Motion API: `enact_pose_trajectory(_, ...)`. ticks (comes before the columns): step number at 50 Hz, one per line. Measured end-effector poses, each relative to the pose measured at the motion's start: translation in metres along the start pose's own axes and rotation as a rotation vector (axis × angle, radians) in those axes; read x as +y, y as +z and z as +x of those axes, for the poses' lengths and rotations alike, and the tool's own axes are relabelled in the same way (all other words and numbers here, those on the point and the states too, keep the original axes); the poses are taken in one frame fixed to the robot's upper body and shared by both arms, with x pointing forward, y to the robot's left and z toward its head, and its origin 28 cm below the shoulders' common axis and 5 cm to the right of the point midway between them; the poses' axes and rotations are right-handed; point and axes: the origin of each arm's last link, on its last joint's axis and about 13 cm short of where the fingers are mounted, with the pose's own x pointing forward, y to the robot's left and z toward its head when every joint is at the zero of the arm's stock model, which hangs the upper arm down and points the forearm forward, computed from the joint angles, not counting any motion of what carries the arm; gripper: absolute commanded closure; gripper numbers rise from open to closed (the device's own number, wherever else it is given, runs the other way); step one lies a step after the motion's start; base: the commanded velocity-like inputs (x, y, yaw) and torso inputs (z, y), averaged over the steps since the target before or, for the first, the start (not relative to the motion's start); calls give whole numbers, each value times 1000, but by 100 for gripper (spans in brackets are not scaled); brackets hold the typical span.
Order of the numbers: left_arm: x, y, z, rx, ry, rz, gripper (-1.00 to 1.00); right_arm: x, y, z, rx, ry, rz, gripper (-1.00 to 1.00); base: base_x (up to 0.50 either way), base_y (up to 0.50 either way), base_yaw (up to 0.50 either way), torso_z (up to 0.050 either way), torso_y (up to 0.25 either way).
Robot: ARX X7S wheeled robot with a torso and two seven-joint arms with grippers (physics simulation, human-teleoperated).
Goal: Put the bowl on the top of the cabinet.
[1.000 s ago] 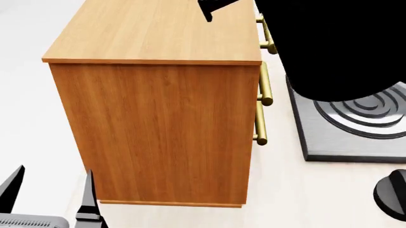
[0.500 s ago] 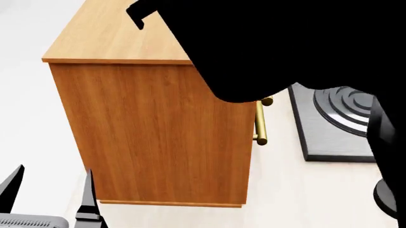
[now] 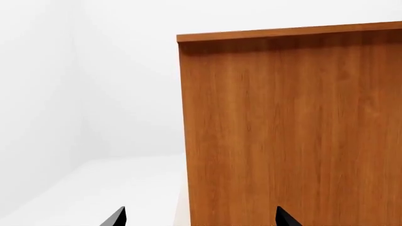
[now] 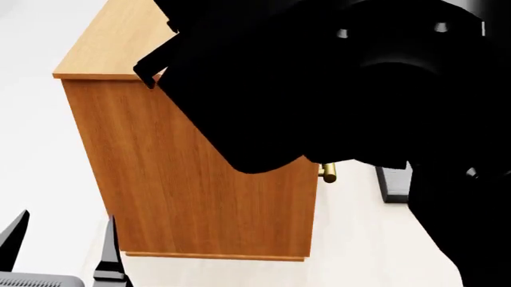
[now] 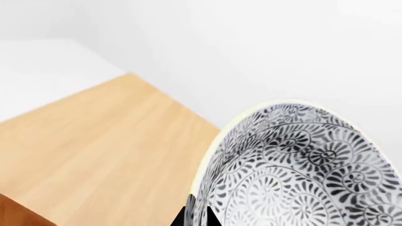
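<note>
The cabinet (image 4: 200,191) stands on a pale floor (image 4: 40,179) against white walls, its orange-brown side panel facing the head camera and its lighter flat top (image 4: 112,42) showing along the near-left edge. One brass bar handle (image 4: 327,173) peeks out at the cabinet's front edge; the others are hidden. Beyond that front edge a sliver of a dark grey slab (image 4: 391,185) lies on the floor. The right arm (image 4: 335,84) fills most of the head view as a black mass, blocking the greater part of the cabinet top and everything behind it.

The left hand (image 4: 60,239) sits low by the cabinet's near bottom corner, its two black fingers spread apart with nothing between them; the left wrist view shows the same fingertips (image 3: 116,217) wide of each other, facing the cabinet's side panel.

The right hand (image 5: 197,214) is barely visible in its wrist view: dark fingers pinch the rim of the bowl (image 5: 301,169), closed on it. The bowl, white with dense grey floral pattern, is tilted so its inside faces the camera, held above the cabinet top near one of its edges; whether it touches the top cannot be told
</note>
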Motion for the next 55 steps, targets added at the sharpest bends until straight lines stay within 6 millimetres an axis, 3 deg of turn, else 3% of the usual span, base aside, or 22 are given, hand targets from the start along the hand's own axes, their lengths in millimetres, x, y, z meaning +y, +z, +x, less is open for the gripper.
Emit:
enact_pose_trajectory(28,-1,-2,0,6,-3,-2,-100,26,-28,26,48,62,-1,100,0,0,0,0,0)
enact_pose_trajectory(55,0,-4,1,13,0,2,-100,32,-25,50,67,23,-3,100,0,0,0,0,0)
